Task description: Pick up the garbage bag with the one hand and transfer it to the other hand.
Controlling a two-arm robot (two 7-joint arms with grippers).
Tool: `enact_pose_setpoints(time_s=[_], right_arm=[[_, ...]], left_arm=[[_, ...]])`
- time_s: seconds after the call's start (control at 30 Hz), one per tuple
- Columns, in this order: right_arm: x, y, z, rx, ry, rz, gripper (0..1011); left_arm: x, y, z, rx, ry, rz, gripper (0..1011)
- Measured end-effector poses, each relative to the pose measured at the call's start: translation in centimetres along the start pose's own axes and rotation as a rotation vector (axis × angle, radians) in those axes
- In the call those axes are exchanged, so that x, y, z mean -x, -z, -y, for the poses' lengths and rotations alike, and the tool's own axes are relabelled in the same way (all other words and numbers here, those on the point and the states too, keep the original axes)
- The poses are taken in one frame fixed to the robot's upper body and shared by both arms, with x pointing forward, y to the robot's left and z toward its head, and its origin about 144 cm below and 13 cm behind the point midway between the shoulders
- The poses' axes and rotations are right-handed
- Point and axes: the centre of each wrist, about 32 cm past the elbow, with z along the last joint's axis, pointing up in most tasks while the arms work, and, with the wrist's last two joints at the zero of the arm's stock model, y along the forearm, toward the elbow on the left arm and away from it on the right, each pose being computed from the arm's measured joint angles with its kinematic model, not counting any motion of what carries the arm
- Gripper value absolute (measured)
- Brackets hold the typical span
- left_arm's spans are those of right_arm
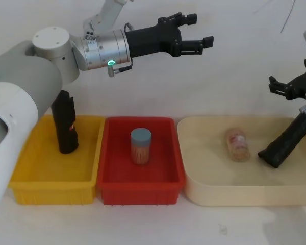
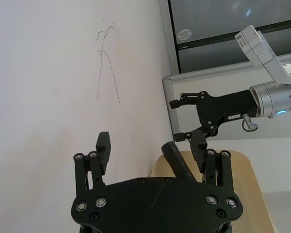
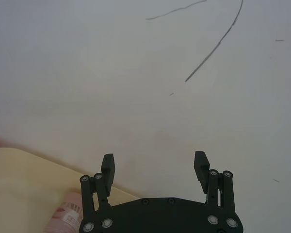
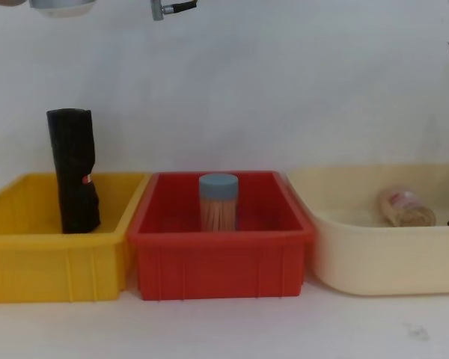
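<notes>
Leaning aslant in the cream tray (image 1: 194, 191), the garbage bag (image 1: 287, 140) lies below wide-jawed right gripper (image 1: 287, 88).

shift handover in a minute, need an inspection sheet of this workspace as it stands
surface: white table carrying yellow bin, red bin and cream tray in a row.
job's things: garbage bag leaning tilted at the cream tray's right end, ungripped.
clutter: black roll with red mark upright in yellow bin; blue-lidded jar upright in red bin; jar on its side in cream tray.
grippers: left gripper open, high above the bins; right gripper open, above the bag.
cables: thin cable at the left wrist.
surroundings: white wall.
</notes>
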Motion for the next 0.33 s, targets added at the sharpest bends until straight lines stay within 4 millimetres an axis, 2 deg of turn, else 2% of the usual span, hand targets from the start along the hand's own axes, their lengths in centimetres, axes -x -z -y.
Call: enact_pose_setpoints(time_s=[0.33], right_arm=[[-0.17, 0.15, 0.11, 0.005, 0.006, -0.001, 1004]], left_arm=[[0.00, 0.00, 0.00, 0.000, 0.000, 0.000, 1002]])
